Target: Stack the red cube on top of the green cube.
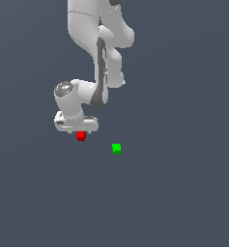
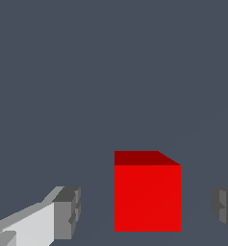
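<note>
The flat grey surface (image 1: 183, 193) stretches bare on every side of the two cubes. The end effector (image 1: 80, 131) sits spread wide, its grey pads (image 2: 67, 211) flanking the red cube (image 1: 80, 136) without touching it. The green cube (image 1: 116, 148), matte and sharp-edged, rests apart towards the exterior view's right.

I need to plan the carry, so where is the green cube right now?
The green cube sits apart on the floor, toward the exterior view's right of the red cube and the gripper; the wrist view does not show it.
</note>
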### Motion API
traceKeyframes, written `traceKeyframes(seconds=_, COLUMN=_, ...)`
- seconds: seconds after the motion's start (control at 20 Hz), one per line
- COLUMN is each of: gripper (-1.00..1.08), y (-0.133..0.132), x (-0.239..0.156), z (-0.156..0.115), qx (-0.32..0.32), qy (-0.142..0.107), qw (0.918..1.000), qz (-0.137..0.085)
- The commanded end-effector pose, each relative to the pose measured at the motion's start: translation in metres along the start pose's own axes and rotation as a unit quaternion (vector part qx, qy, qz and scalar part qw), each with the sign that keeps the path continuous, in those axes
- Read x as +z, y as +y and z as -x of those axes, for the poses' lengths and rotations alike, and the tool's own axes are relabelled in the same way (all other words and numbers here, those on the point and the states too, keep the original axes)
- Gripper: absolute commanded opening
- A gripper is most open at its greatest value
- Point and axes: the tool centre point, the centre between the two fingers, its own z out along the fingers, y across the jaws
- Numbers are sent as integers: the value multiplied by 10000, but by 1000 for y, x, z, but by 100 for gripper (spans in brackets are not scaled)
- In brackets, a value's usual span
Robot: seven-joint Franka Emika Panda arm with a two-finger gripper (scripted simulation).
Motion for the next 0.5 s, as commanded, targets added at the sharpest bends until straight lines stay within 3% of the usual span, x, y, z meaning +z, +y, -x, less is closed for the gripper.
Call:
traceKeyframes(seconds=0.0, gripper=100, y=0, x=13, z=0, qx=-4, qy=-3, qw=10000, qz=-2)
traceKeyframes(seconds=0.35, gripper=100, y=1, x=27, z=-1, qx=-7, qy=-2, qw=10000, qz=-2)
traceKeyframes(seconds=0.4, gripper=-100, y=1, x=27, z=-1, qx=-7, qy=-2, qw=10000, qz=-2)
traceKeyframes(seconds=0.45, gripper=-100, y=1, x=27, z=-1, qx=-7, qy=-2, qw=10000, qz=-2)
